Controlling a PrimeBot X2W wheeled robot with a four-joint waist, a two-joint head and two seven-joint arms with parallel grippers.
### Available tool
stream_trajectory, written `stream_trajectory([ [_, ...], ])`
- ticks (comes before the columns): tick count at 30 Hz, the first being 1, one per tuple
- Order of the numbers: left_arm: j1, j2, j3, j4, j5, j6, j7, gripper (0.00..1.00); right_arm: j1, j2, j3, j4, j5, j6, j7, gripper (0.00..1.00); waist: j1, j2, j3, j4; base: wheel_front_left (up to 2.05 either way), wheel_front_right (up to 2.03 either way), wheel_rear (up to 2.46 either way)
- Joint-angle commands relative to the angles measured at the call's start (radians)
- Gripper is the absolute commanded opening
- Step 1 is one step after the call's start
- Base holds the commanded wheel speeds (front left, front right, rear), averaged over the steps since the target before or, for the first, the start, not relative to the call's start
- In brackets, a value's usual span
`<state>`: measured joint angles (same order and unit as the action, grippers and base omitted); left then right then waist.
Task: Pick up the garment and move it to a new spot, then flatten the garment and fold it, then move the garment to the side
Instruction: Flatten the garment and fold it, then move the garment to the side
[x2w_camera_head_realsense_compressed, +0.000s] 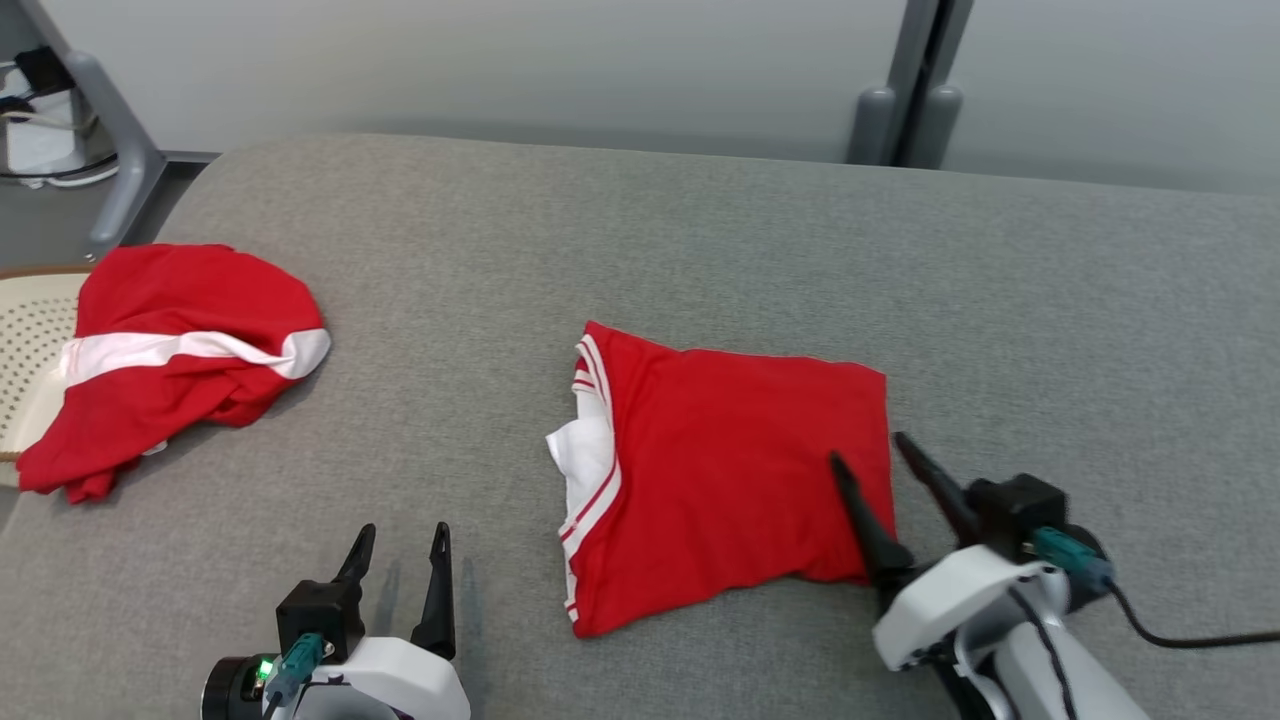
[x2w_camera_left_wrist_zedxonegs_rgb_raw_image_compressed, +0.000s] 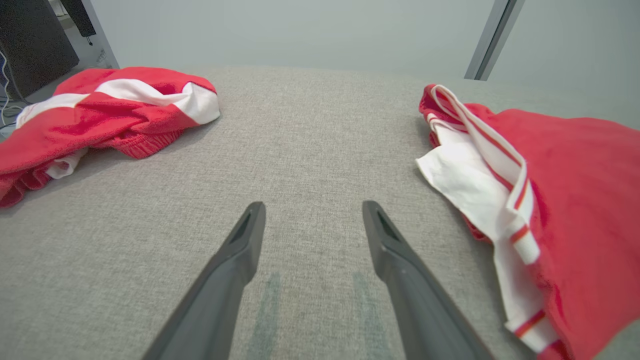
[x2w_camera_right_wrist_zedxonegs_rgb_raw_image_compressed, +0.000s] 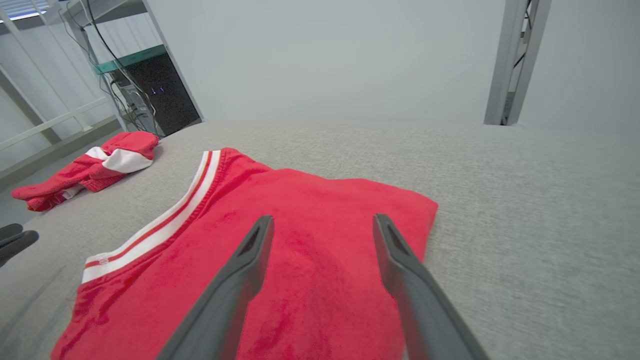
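The garment (x2w_camera_head_realsense_compressed: 730, 480) is red with white, red-striped trim and lies folded into a rough rectangle in the middle of the grey surface; it also fills the right of the left wrist view (x2w_camera_left_wrist_zedxonegs_rgb_raw_image_compressed: 575, 210) and the near part of the right wrist view (x2w_camera_right_wrist_zedxonegs_rgb_raw_image_compressed: 300, 240). My right gripper (x2w_camera_head_realsense_compressed: 868, 452) is open over the garment's near right corner, with nothing between its fingers. My left gripper (x2w_camera_head_realsense_compressed: 404, 538) stands open over bare fabric, left of the garment and apart from it.
A second red and white garment (x2w_camera_head_realsense_compressed: 170, 350) lies crumpled at the left, partly over a pale perforated basket (x2w_camera_head_realsense_compressed: 30, 340). The grey padded surface (x2w_camera_head_realsense_compressed: 700, 250) stretches wide behind and to the right. Metal frame posts (x2w_camera_head_realsense_compressed: 905, 110) stand beyond its far edge.
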<state>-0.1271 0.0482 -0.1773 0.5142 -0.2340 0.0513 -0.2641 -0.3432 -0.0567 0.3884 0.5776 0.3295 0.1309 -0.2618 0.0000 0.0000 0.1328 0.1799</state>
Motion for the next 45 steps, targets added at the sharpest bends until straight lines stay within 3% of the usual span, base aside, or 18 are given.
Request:
stream_trajectory([
  [1,-0.007,0.005,0.005,-0.004,0.006,0.006,0.0,1.0,0.016,-0.001,-0.022,-0.008,-0.018,0.0,-0.004,1.0,0.0,0.0,-0.003,-0.014,0.0,0.0,0.0],
  [6,-0.009,0.005,0.012,-0.004,0.022,0.002,0.0,1.0,0.08,0.004,-0.198,-0.065,-0.117,0.0,-0.004,1.0,0.0,0.0,-0.009,-0.053,0.0,0.0,0.0],
  [15,0.001,0.005,0.028,0.003,0.037,0.002,0.0,1.0,0.141,0.003,-0.304,-0.094,-0.129,0.0,-0.004,1.0,0.0,0.0,-0.03,-0.108,0.0,0.0,0.0],
  [34,0.065,0.005,0.073,0.002,0.058,-0.003,0.0,1.0,0.215,0.003,-0.259,-0.078,-0.071,0.0,-0.004,1.0,0.0,0.0,-0.11,-0.169,0.0,0.0,0.0],
  [45,0.022,0.005,0.049,-0.007,0.051,-0.011,0.0,1.0,0.154,0.003,-0.189,-0.051,-0.028,0.0,-0.004,1.0,0.0,0.0,-0.051,-0.131,0.0,0.0,0.0],
])
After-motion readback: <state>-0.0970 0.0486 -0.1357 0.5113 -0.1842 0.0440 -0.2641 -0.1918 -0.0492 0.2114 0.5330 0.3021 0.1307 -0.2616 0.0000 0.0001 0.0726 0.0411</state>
